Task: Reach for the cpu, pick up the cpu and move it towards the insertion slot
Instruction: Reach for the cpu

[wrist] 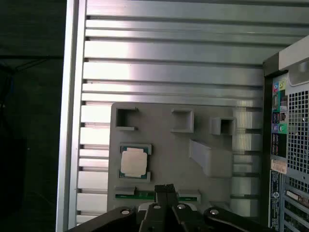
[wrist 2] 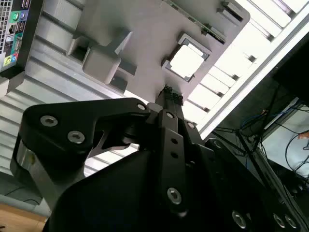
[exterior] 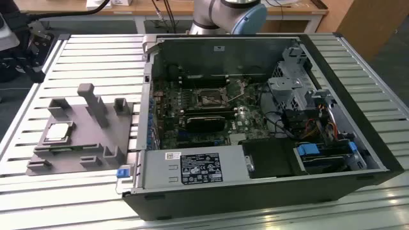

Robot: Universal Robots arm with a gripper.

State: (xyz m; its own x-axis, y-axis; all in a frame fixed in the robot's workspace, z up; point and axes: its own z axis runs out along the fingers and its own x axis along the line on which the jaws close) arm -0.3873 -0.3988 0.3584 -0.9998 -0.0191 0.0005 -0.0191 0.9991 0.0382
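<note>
The cpu (exterior: 57, 132), a small silvery square chip with a pale rim, lies flat in a recess of the grey plastic fixture (exterior: 83, 143) on the exterior view's left. Both wrist views look down on the cpu (wrist: 133, 162) (wrist 2: 187, 62) from well above. My gripper (wrist: 165, 187) (wrist 2: 170, 93) hangs above the fixture's edge beside the chip, apart from it. Its fingers are drawn together with nothing between them. The insertion slot (exterior: 209, 98), a square socket with a metal frame and dark centre, sits on the motherboard inside the open computer case (exterior: 255, 191).
The fixture carries several upright grey posts (exterior: 96, 103) around the chip's recess. The case's rear wall (wrist: 289, 145) stands close beside the fixture. A black card (exterior: 204, 122), drive cage (exterior: 297, 91) and cables crowd the case. The ribbed aluminium table (exterior: 83, 48) surrounds everything.
</note>
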